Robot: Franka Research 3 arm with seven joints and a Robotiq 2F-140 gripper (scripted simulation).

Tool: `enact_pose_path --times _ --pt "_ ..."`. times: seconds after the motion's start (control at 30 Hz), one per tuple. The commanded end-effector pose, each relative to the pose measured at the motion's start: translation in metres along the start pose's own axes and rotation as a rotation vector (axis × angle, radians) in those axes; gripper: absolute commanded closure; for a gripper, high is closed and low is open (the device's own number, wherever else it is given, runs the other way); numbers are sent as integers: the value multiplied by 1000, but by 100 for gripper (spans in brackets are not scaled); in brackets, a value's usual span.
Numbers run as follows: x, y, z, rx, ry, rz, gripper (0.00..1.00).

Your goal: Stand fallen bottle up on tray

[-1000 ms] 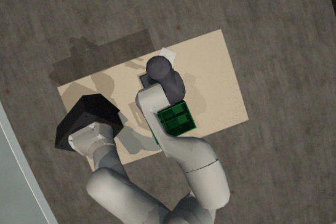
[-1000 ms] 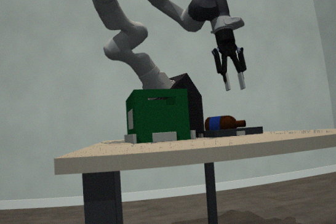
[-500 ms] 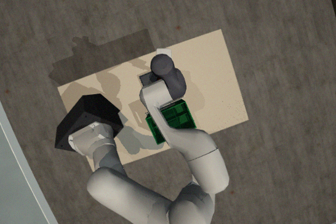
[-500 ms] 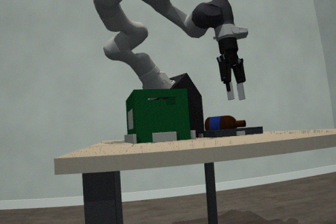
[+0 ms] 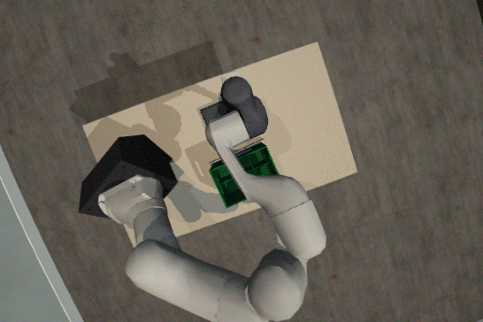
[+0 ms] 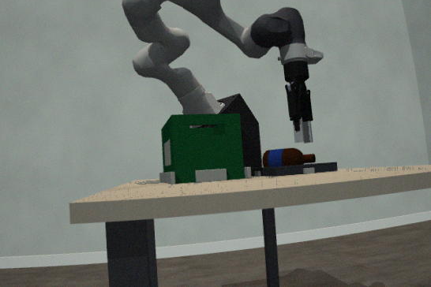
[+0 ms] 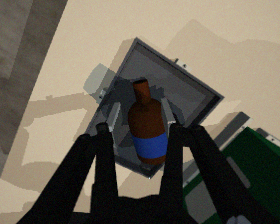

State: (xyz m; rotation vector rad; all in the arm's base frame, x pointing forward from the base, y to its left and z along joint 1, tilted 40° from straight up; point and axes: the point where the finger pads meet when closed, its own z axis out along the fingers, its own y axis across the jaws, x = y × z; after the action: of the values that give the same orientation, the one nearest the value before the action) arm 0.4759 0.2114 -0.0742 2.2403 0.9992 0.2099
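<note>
A brown bottle with a blue label (image 6: 288,157) lies on its side on the dark grey tray (image 6: 300,169), neck pointing away from the green crate (image 6: 203,147). My gripper (image 6: 303,135) hangs straight down, a little above the bottle's neck end, partly open and empty. In the wrist view the bottle (image 7: 147,127) lies lengthwise between my two fingers, below them, on the tray. In the top view my wrist hides the bottle and most of the tray (image 5: 212,111).
The green crate (image 5: 247,170) stands right beside the tray, with its corner showing in the wrist view (image 7: 256,165). The black robot base block (image 5: 126,167) stands behind the crate. The table edge runs close past the tray's far side.
</note>
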Motion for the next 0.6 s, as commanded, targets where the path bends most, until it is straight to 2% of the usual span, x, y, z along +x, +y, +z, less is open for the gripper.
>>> enact_pose_path --times 0.0,0.27,0.57 --pt "1 3 7 -1 -6 -107 62" --pt "1 3 18 -1 -6 -107 62" --pt "1 3 20 -1 -6 -107 62"
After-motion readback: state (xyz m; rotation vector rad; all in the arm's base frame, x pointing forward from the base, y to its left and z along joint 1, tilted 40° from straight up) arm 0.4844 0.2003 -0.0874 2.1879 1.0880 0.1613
